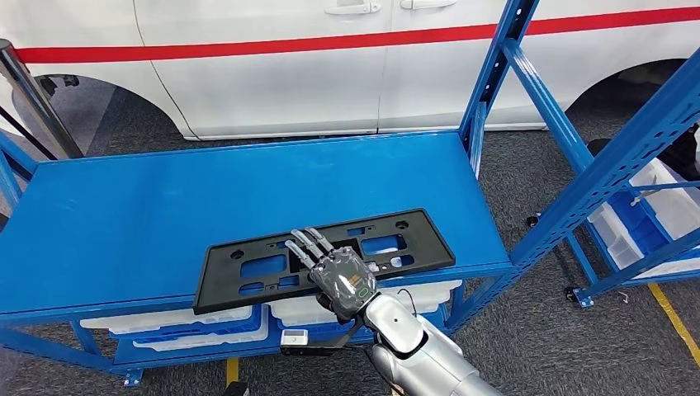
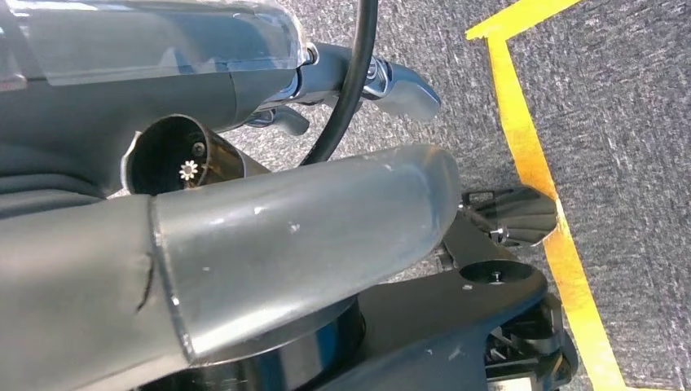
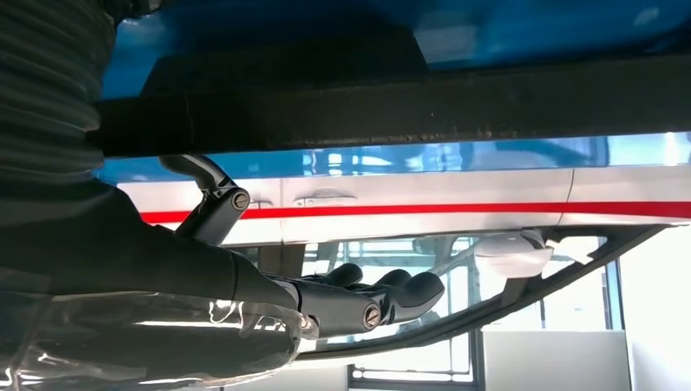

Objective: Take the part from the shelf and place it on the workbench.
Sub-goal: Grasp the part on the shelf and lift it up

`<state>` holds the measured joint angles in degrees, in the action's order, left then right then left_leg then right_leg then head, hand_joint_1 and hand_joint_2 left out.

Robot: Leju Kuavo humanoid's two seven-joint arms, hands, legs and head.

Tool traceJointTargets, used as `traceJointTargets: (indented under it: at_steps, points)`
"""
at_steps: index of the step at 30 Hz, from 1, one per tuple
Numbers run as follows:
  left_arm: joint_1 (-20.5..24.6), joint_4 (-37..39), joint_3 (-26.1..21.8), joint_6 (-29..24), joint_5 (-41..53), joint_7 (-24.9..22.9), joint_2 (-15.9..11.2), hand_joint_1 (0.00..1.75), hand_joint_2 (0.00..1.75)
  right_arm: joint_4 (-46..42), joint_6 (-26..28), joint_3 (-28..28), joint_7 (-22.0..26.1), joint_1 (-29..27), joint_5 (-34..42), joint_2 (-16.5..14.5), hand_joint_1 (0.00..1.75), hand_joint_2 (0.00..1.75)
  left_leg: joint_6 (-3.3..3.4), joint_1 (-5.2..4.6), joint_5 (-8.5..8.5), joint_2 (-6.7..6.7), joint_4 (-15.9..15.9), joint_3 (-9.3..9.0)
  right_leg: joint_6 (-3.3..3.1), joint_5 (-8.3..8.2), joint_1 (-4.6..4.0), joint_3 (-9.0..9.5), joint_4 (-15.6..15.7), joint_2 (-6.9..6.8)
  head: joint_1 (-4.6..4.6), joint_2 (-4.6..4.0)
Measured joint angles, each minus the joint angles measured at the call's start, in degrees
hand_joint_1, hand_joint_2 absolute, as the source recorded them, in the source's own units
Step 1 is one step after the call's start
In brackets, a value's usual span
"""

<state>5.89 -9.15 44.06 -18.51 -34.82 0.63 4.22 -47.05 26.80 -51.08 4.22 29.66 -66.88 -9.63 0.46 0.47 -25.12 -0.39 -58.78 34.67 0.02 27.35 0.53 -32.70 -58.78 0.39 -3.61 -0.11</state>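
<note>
- The part (image 1: 330, 252), a flat black rectangular frame with cut-outs and round holes, lies on the blue surface (image 1: 165, 214) of the workbench, along its near edge and towards the near right corner; its near left corner juts slightly past the edge.
- The right hand (image 1: 334, 268) reaches in from below the near edge and is over the near middle of the part, back of the hand up.
- Its fingers (image 1: 307, 246) are stretched out in the air above the part, clear of its top.
- In the right wrist view, the hand (image 3: 326, 297) shows dark fingers (image 3: 407, 289) extended side by side, with the thumb (image 3: 213, 195) raised apart from them towards the dark edge above; the hand does not hold the part.
- The left wrist view looks at grey carpet and a yellow floor line (image 2: 538, 163); the left hand's state cannot be told.
- Behind the far edge stands a white vehicle (image 1: 330, 58) with a red stripe.
- White bins (image 1: 198, 322) sit on the lower shelf under the surface.
- A blue rack (image 1: 611, 165) stands beside the right edge.
</note>
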Motion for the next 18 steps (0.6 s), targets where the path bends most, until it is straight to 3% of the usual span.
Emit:
traceJointTargets:
  at_steps: [13, 18]
  points:
    - [0.06, -0.01, 0.08, 0.39, -0.85, -0.02, 0.01, 0.0, 0.0, -4.0, 2.73, 0.85, -0.35, 0.19, -1.01, 0.43, 0.0, 1.75, 0.0, 0.0, 0.0, 0.0, 0.0, 0.01, 0.0, 0.0, -0.01, -0.03, 0.0, 0.01, 0.01, 0.0]
    - [0.05, -0.01, 0.43, 0.22, -1.02, -0.01, 0.02, 0.0, 0.0, -6.53, 7.6, 1.58, 0.25, -0.77, -1.4, 0.67, 0.0, 1.75, 0.0, 0.0, 0.0, 0.0, 0.0, 0.01, 0.0, 0.0, -0.01, -0.04, 0.0, 0.01, 0.0, 0.0]
